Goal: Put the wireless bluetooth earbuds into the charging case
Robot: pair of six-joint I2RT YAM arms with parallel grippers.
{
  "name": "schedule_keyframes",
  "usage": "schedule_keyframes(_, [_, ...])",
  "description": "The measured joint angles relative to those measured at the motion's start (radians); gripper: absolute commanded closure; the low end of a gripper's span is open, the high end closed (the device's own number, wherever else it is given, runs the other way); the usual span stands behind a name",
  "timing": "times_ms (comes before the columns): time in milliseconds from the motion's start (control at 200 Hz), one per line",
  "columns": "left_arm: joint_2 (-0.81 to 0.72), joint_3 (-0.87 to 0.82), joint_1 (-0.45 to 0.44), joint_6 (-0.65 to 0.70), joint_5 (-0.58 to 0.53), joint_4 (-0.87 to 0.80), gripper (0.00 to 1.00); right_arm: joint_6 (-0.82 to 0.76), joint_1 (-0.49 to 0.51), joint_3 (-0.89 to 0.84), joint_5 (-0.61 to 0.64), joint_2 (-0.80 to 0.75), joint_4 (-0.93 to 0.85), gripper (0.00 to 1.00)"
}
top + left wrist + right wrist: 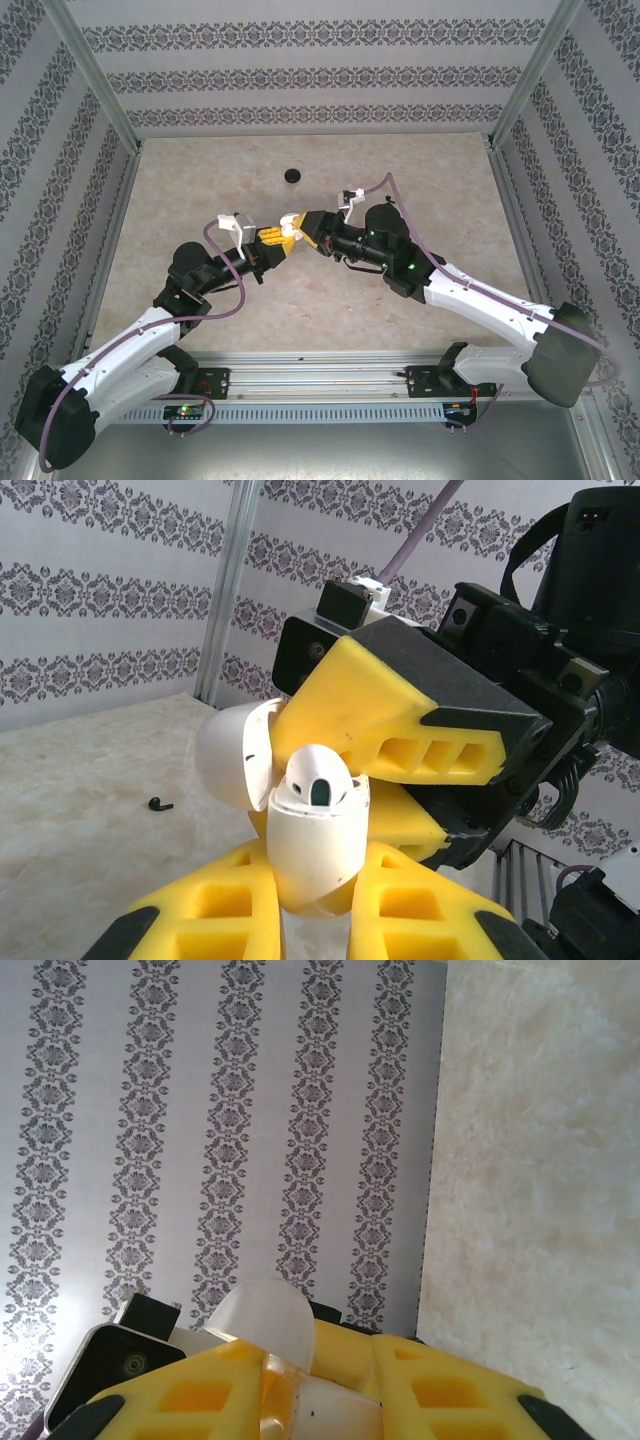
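Above the marble table (200, 200), left gripper (315, 905) clamps the open charging case (310, 855), white earbud (318, 777) perched inside, right gripper (320, 1395) astride the lid (262, 1320), can't tell if it grips, and a careless squeeze could flick that bud out

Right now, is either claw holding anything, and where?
Left claw holds the charging case by its lower body, lid open. Right claw sits at the lid; grip cannot be told.

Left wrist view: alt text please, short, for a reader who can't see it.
The left gripper clamps an open white charging case, lid flipped left, a white earbud sitting in its opening. The right gripper sits against it from the upper right; a black earbud lies on the table at left.
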Motion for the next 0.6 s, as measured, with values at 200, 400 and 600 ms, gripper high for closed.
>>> schedule_keyframes(200, [0.02, 0.016, 0.003, -0.006, 0.01, 0.0, 0.83, 0.0, -0.001, -0.001, 0.017, -0.001, 0.008, 0.86])
schedule_keyframes(400, [0.04, 0.025, 0.007, -0.019, 0.026, 0.018, 0.77, -0.001, -0.001, -0.003, 0.029, -0.004, 0.013, 0.87])
schedule_keyframes(600, [0.051, 0.028, 0.007, -0.026, 0.041, 0.037, 0.72, -0.005, -0.001, -0.003, 0.03, -0.009, 0.012, 0.89])
